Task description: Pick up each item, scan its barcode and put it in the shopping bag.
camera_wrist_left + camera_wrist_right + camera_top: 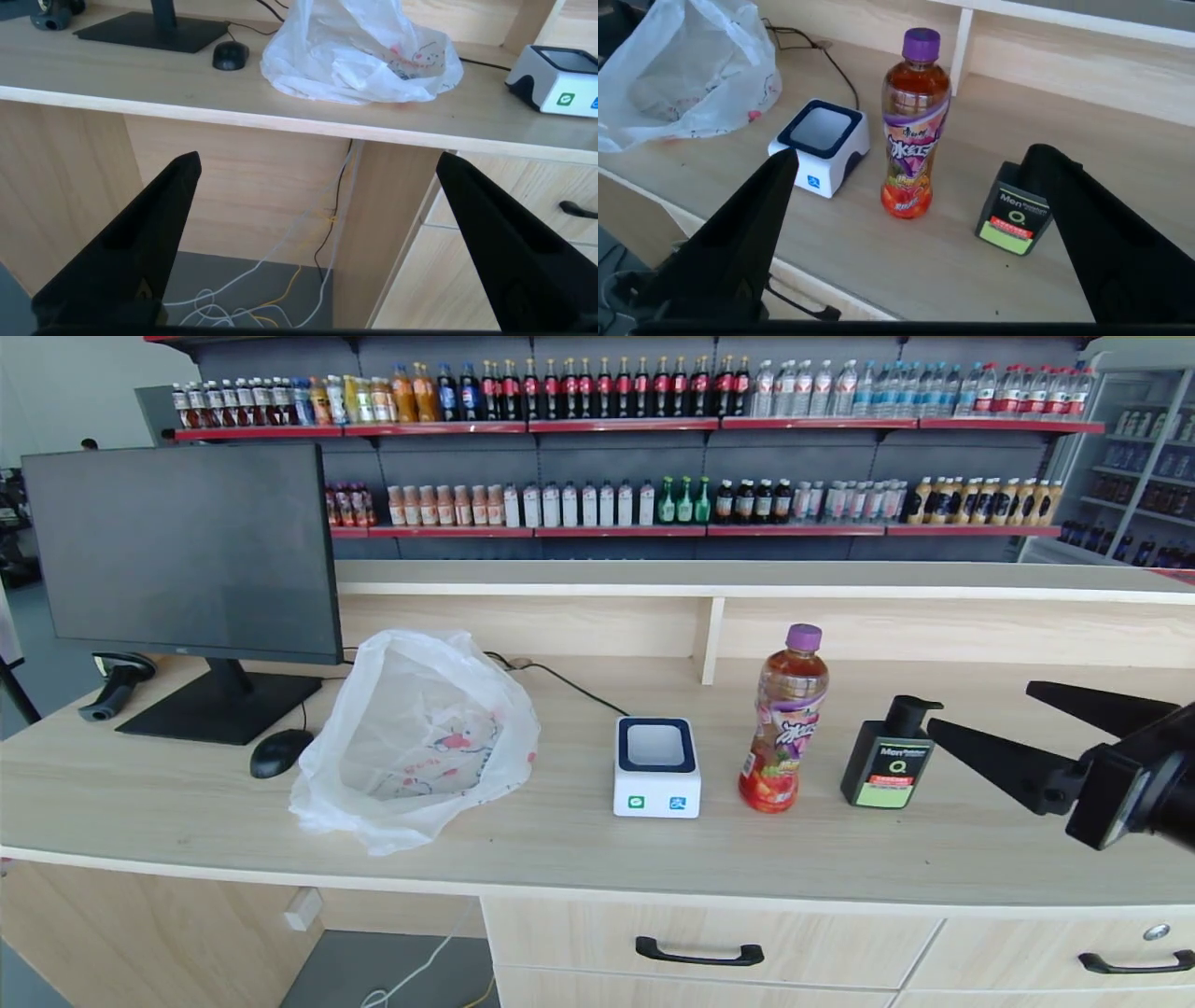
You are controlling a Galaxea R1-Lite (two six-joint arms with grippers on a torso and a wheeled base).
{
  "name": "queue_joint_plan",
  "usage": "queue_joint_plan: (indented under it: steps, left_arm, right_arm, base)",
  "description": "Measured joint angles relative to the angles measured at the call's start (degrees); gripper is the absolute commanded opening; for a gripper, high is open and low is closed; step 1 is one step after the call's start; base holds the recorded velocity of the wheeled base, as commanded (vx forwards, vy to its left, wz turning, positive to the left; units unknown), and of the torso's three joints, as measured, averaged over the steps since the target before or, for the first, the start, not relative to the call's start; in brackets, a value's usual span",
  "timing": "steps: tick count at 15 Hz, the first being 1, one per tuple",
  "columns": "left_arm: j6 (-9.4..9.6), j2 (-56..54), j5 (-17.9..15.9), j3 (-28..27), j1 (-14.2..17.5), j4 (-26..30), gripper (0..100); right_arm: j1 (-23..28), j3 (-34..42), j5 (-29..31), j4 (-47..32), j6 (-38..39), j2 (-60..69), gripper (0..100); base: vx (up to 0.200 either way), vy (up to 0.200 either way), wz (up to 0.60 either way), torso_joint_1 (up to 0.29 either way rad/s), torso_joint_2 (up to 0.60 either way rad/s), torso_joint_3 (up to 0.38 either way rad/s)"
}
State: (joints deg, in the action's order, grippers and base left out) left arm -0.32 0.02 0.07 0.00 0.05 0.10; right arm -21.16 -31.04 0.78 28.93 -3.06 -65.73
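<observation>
Your right gripper (982,709) stands apart; pinch the stiff, probably slick pump bottle (887,763) across its flat body.

Right gripper (978,708), 3 o'clock in head view: matte black, two long tapered wedge fingers (999,761), blocky black wrist housing (1116,793). Left gripper (318,163): same black wedge fingers.

The bottle (784,719) was amber-orange, deepening to red at its base, with a purple cap and a purple-and-white label. At its three o'clock, the pump bottle (889,756) was black, its label green with a red band. The scanner (656,770) was white with a navy frame on top. The shopping bag (420,737) was milky translucent with pink-red print. The counter (560,840) showed pale wood grain.
</observation>
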Motion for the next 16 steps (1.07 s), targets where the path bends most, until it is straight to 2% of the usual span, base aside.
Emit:
queue_joint_plan:
  steps: [4, 7, 11, 14, 16]
  left_arm:
    - [-0.09, 0.0, 0.0, 0.0, 0.0, 0.0, 100]
    - [-0.01, 0.0, 0.0, 0.0, 0.0, 0.0, 100]
    - [-0.11, 0.0, 0.0, 0.0, 0.0, 0.0, 100]
    - [0.05, 0.0, 0.0, 0.0, 0.0, 0.0, 100]
    - [-0.04, 0.0, 0.0, 0.0, 0.0, 0.0, 100]
  right_arm:
    - [0.8, -1.6, 0.0, 11.3, 0.2, -11.3, 100]
    - [1.3, -2.5, 0.0, 14.9, 3.0, -16.6, 100]
    - [1.4, -2.9, 0.1, 18.4, 2.9, -20.6, 100]
    - [1.3, -3.1, 0.4, 27.2, 2.4, -24.0, 100]
    - [1.3, -3.2, 0.9, 28.9, 2.1, -26.0, 100]
  base:
    - [0.0, 0.0, 0.0, 0.0, 0.0, 0.0]
    - [0.0, 0.0, 0.0, 0.0, 0.0, 0.0]
    - [0.0, 0.0, 0.0, 0.0, 0.0, 0.0]
    - [0.0, 0.0, 0.0, 0.0, 0.0, 0.0]
    - [0.0, 0.0, 0.0, 0.0, 0.0, 0.0]
